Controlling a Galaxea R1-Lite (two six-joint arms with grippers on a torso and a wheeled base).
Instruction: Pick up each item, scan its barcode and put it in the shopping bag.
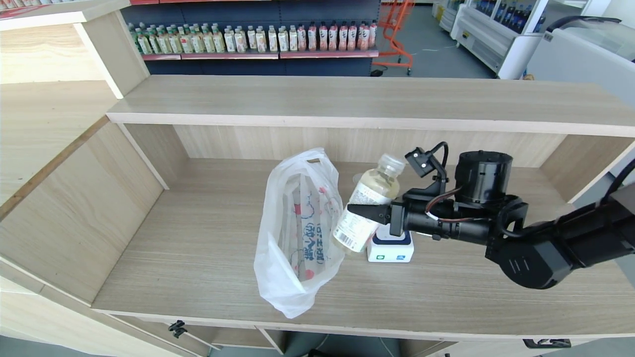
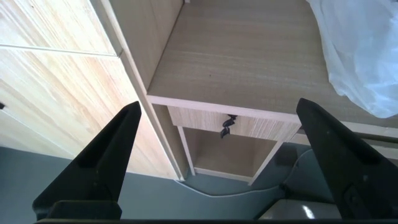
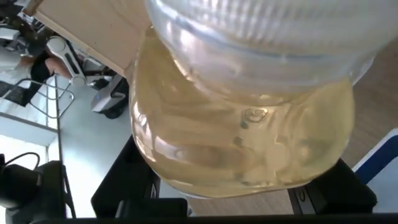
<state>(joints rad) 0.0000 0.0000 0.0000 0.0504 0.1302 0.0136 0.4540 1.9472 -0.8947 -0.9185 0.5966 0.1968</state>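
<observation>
From the head view, my right pincer (image 1: 362, 212) is clamped round the tilted bottle (image 1: 375, 187), above the white scanner (image 1: 390, 249) and just beside the printed shopping bag (image 1: 297, 233). A barcode shows at the label's lower end. In the left wrist view, my left pincer (image 2: 219, 109) stands apart by the counter (image 2: 249, 56) edge. In the right wrist view, the bottle's pale yellow drink is pressed close.

A wood-grain counter (image 1: 198, 258) lay beneath the right gripper (image 1: 355, 209), with a raised ledge (image 1: 347, 101) running across just beyond and above it. Low on the counter's front, nearer the robot than the gripper and off to its left, hung a small black latch (image 1: 177, 327). Far beyond the gripper stood a store shelf (image 1: 258, 55) lined with a row of bottles (image 1: 258, 38). An orange rack (image 1: 397, 34) and white freezers (image 1: 585, 54) stood far beyond, to its right.
</observation>
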